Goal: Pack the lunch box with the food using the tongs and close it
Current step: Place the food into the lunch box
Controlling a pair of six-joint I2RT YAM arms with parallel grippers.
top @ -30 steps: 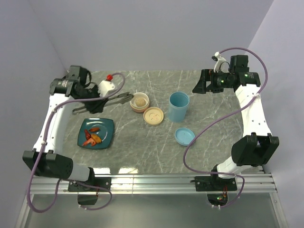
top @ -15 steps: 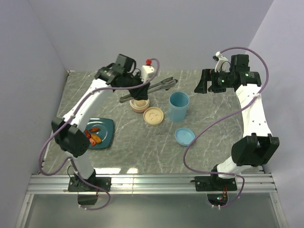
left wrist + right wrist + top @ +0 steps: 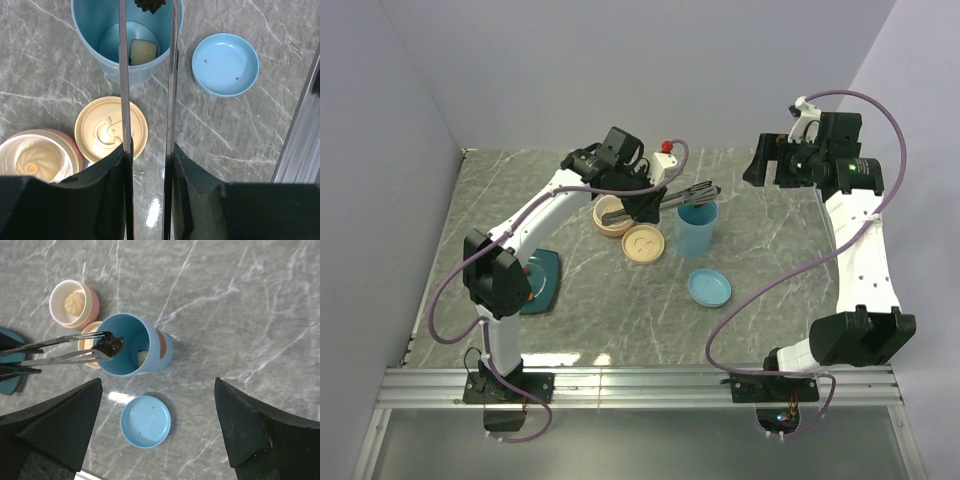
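My left gripper point(image 3: 650, 204) point(image 3: 148, 155) is shut on the tongs point(image 3: 686, 194) point(image 3: 123, 90) point(image 3: 60, 351), its fingers pressing on the two silvery arms. The tong tips pinch a dark piece of food point(image 3: 149, 4) point(image 3: 109, 344) just above the mouth of the lunch box point(image 3: 697, 228) point(image 3: 90, 45) point(image 3: 157, 355), a light blue upright tub. A pale piece point(image 3: 143, 51) point(image 3: 141, 356) lies at the tub's bottom. Its blue lid point(image 3: 709, 287) point(image 3: 225, 64) point(image 3: 145, 421) rests on the table nearby. My right gripper point(image 3: 761, 166) point(image 3: 156, 385) hangs open and empty, high above the tub and lid.
A cream and pink bowl point(image 3: 614, 215) point(image 3: 37, 160) point(image 3: 74, 302) holds a beige ball. A tan lid point(image 3: 644, 243) point(image 3: 102, 130) lies beside it. The dark teal plate point(image 3: 544, 280) sits at the left, mostly hidden behind my left arm. A metal rail runs along the near edge.
My left arm has swung right from beside the plate to over the blue tub, carrying the tongs with the dark piece. My right gripper has shifted slightly up and right.
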